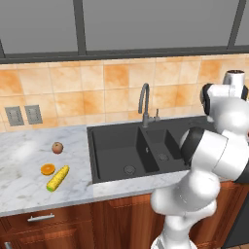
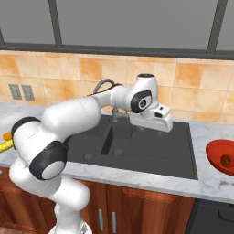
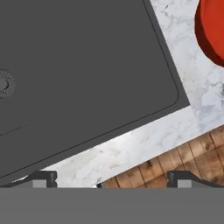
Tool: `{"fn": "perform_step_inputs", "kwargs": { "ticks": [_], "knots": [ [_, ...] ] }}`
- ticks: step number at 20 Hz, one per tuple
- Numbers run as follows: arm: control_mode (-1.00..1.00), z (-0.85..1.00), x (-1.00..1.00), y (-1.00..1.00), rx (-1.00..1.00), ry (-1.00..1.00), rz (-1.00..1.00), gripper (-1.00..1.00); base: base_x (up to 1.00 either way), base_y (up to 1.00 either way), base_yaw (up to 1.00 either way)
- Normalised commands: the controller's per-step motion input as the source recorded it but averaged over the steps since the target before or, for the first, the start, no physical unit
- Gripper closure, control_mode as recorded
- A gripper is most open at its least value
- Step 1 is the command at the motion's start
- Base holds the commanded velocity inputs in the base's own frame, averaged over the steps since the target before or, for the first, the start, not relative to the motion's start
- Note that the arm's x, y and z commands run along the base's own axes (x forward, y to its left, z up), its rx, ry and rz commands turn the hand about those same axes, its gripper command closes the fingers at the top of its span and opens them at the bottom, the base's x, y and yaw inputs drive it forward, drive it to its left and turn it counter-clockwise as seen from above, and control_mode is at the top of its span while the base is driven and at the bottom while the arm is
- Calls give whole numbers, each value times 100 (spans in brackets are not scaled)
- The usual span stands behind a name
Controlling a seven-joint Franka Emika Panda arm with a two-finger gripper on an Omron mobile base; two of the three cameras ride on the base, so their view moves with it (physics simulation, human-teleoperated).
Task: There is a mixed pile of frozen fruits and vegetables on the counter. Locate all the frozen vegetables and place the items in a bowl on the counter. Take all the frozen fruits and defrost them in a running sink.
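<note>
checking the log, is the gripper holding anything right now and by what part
Nothing is held: in the hand view the gripper is open, its fingertips wide apart with only the sink and counter beyond.

- Even, flat light across all three views; no clear single source shows.
- The desk (image 1: 29,180) reads bright, its marble pale and slightly washed out at a soft patch near the left edge.
- The sink (image 1: 126,148) is a dull matt black with only faint shading on its walls.
- Shadows are weak: a thin dark smudge under the corn cob (image 1: 58,178) and the orange half (image 1: 47,169).
- The arm's white shells carry soft grey shading, without hard glare.
- Low resolution, mildly soft edges throughout; no bending at the borders.
- The red bowl (image 3: 212,30) is darker along its inner rim.
</note>
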Motion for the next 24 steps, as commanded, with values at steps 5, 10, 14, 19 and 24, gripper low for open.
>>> {"fn": "perform_step_inputs", "kwargs": {
  "ticks": [5,10,14,19,24],
  "knots": [
    [-100,0,0,79,-7,2,0,-100,0,0,0],
    [-100,0,1,89,-6,0,-5,-100,0,0,0],
    [-100,0,0,98,0,0,0,-100,0,0,0],
    [-100,-4,0,97,6,0,11,-100,0,0,0],
    [-100,-34,-4,98,1,0,16,-100,0,0,0]
  ]
}}
